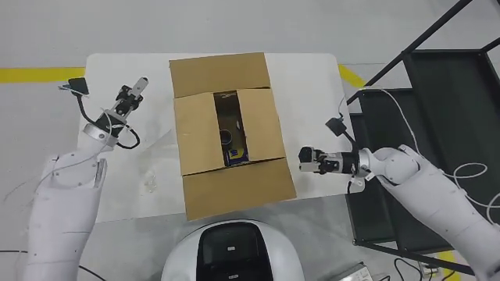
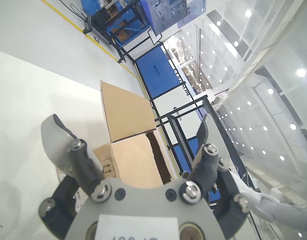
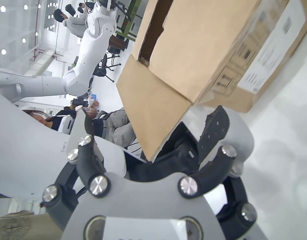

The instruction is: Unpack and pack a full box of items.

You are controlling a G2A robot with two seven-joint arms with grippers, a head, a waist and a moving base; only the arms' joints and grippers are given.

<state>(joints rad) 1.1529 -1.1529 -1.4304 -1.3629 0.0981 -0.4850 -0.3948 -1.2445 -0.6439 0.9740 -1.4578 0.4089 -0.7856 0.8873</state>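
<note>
Cardboard box (image 1: 199, 129): stood in the middle of the table (image 1: 129, 179), well apart from its left and right edges.
Flaps: the far flap lay spread toward the table's far edge. The near flap reached the near edge. The two side flaps were folded in over the top, with a narrow gap between them.
Contents (image 1: 232, 136): dark items showed through that gap, too small to name.
Left tool (image 2: 129, 123): hung over the far left part of the table, near the left edge and apart from the box. Its fingers were spread wide with nothing between them.
Right tool (image 3: 149, 116): was at the table's right edge toward the near right corner, just beside the near flap. Its fingers were wide apart and gripped nothing. The flap's corner showed between them, and contact could not be judged.
Open room: a broad bare strip of table lay left of the box, and a narrower one lay right of it.
Surroundings: a dark metal rack (image 1: 414, 125) stood just beyond the right edge, close behind the right arm. A yellow floor line (image 1: 31, 74) ran past the far left corner.
</note>
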